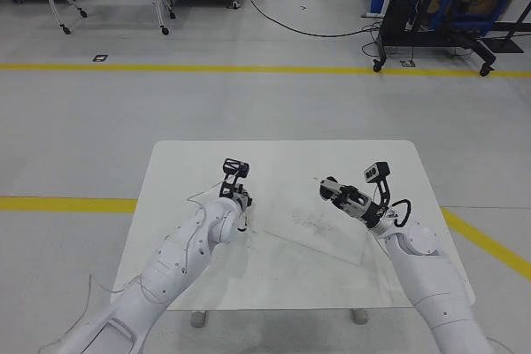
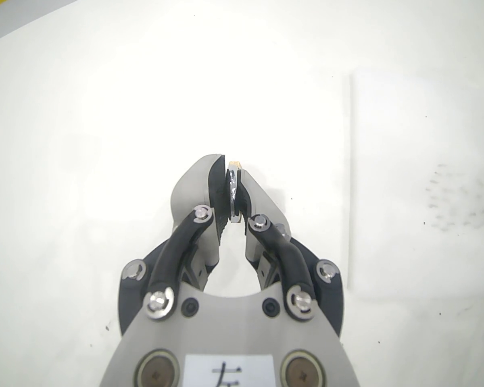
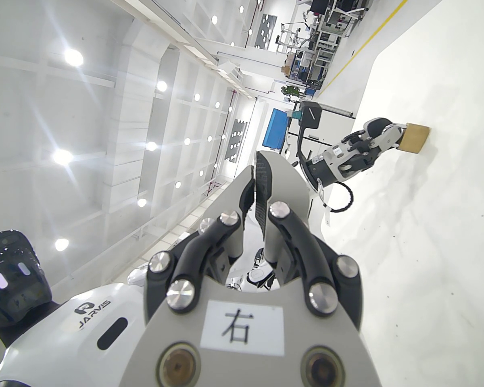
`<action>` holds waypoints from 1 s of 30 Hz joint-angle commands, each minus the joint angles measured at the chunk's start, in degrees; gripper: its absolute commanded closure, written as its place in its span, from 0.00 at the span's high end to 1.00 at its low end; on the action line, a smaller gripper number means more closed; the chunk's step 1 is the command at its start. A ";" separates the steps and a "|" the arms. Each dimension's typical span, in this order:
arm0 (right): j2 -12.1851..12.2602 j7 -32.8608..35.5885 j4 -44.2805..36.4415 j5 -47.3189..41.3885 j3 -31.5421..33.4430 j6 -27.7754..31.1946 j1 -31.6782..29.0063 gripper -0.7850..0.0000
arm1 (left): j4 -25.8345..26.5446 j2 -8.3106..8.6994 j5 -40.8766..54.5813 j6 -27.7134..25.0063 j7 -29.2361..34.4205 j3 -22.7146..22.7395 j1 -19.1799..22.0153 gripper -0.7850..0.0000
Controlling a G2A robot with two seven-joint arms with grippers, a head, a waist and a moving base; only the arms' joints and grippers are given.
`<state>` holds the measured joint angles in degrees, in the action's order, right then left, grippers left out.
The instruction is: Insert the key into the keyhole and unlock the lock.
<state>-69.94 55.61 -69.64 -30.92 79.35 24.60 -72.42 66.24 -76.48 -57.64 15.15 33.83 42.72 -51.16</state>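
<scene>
Lock [image 3: 414, 138] clamped in left gripper [image 2: 230, 173], key [image 1: 318, 181] clamped in right gripper [image 3: 258, 165], well apart, scuffed table [image 1: 283, 159] between them.

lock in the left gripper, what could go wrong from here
1. The left gripper pinches the lock only by its thin shackle, so the body may swivel when pushed.
2. The right gripper with the key is well apart from it, so the approach could arrive misaligned.
</scene>
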 commanded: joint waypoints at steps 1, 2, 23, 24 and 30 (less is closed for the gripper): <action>0.00 0.00 0.00 0.00 0.00 0.00 0.00 0.00 | 0.74 0.11 -0.65 -0.10 0.40 0.40 -0.48 0.00; 0.00 0.00 0.00 0.00 0.00 0.00 0.00 0.00 | 1.21 0.20 -1.06 -0.21 0.68 0.69 -0.75 0.00; 0.00 0.00 0.00 0.00 0.00 0.00 0.00 0.00 | 18.21 6.09 3.51 -22.70 6.72 19.84 -14.85 0.00; 0.00 0.00 0.00 0.00 0.00 0.00 0.00 0.00 | 18.16 6.15 3.57 -23.05 6.19 20.06 -15.18 0.00; 0.00 0.00 0.00 0.00 0.00 0.00 0.00 0.00 | 17.18 5.90 6.47 -22.86 4.91 20.31 -14.92 0.00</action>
<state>-69.94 55.61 -69.64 -30.92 79.35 24.60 -72.42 83.52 -70.49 -52.48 -7.76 39.08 62.96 -66.08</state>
